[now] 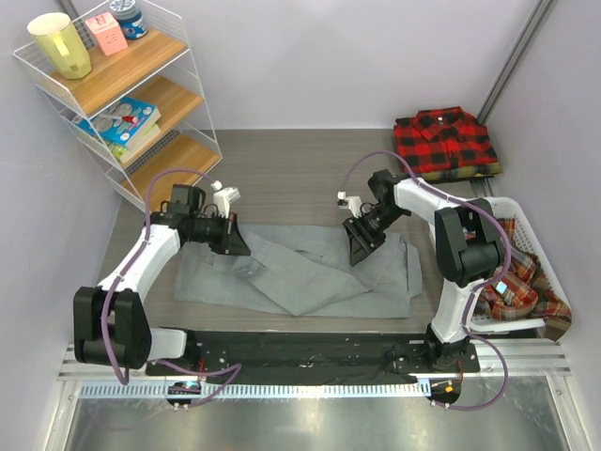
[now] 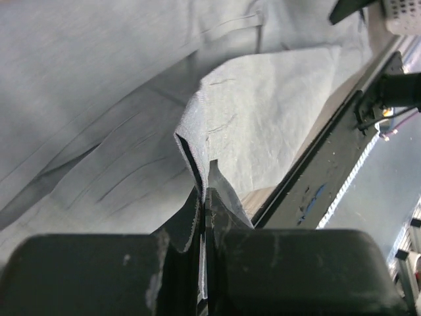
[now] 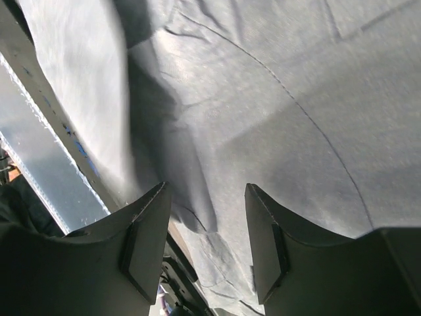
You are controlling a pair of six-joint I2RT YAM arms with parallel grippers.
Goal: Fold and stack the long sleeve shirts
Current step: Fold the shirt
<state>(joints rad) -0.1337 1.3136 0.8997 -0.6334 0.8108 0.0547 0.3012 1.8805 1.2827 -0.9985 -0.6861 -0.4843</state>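
Left claw [image 2: 202, 224] pinching grey shirt [image 2: 118, 79] edge; right claw [image 3: 205, 230] spread above it. Likely mid-fold; next needs right grip.

grey shirt [image 1: 310, 277] spread rumpled mid-table, red-and-black checked shirt [image 1: 444, 141] folded far right; plaid shirts [image 1: 526, 293] heaped near right

A robotics lab test cell: blank white walls [image 1: 329, 56], a prop-stocked wire shelf [image 1: 150, 52], and a black mounting plate [image 1: 310, 349] on an aluminium rail [image 1: 310, 387].

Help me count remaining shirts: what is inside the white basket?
Crumpled plaid shirts lie in the white basket; how many, and anything beneath them, is covered.
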